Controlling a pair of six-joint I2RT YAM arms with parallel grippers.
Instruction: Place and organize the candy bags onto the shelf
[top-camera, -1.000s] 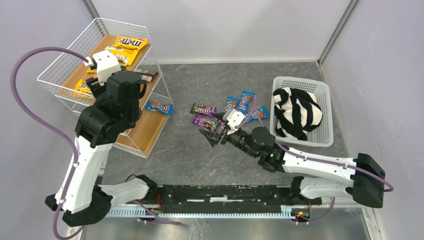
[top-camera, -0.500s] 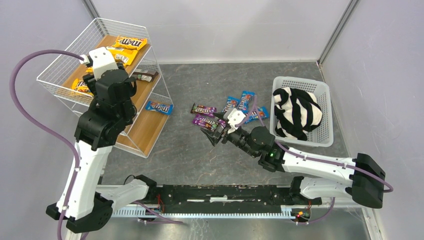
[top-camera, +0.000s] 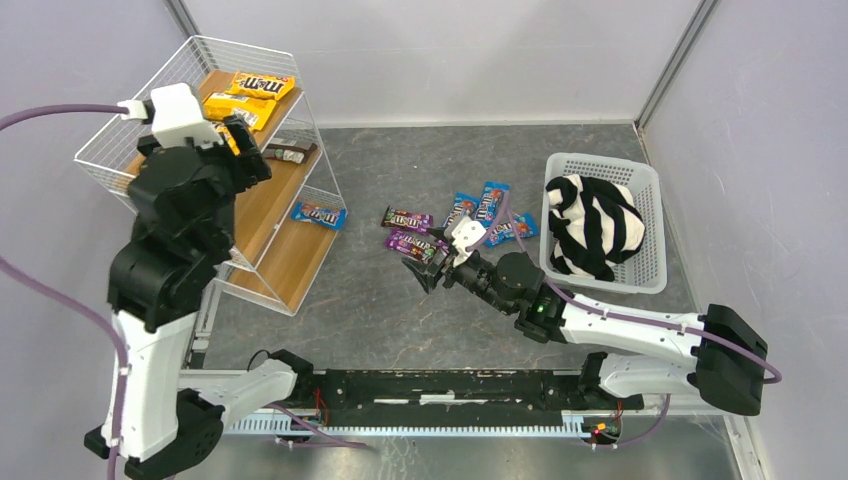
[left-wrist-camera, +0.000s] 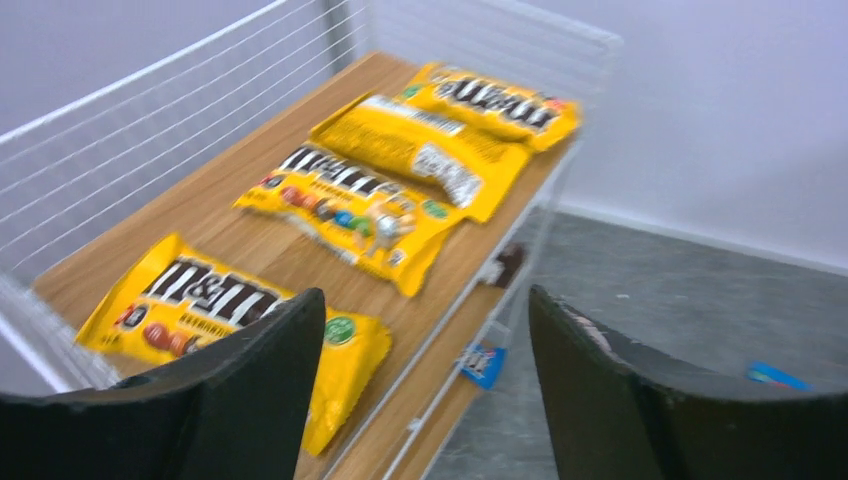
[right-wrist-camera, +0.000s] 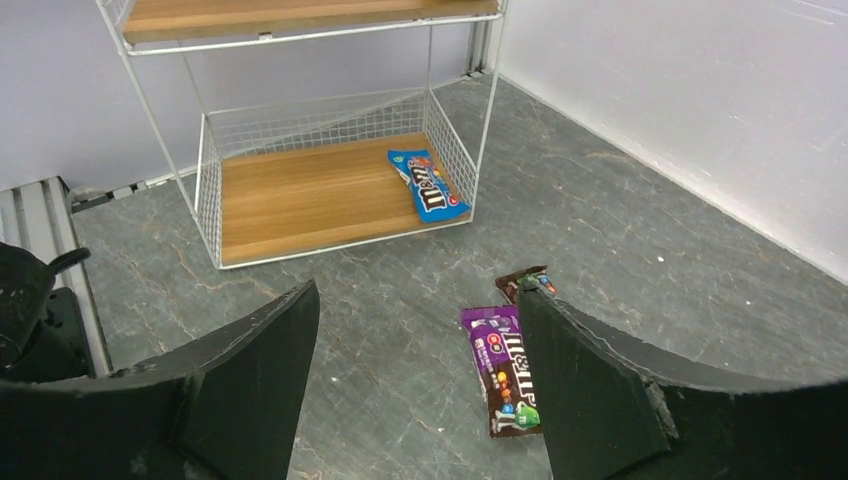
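While the left claw (left-wrist-camera: 425, 310) hung spread and empty over the top board of the shelf (top-camera: 300, 100), four yellow bags (left-wrist-camera: 345, 195) lay on it, a brown bag (top-camera: 285, 152) on the middle board, a blue bag (top-camera: 318, 213) on the bottom. Further right, purple bags (right-wrist-camera: 505, 365) lay on the desk (top-camera: 400, 160) by the right claw (right-wrist-camera: 415, 300), likewise spread and empty, loose blue bags (top-camera: 485, 205) beyond.
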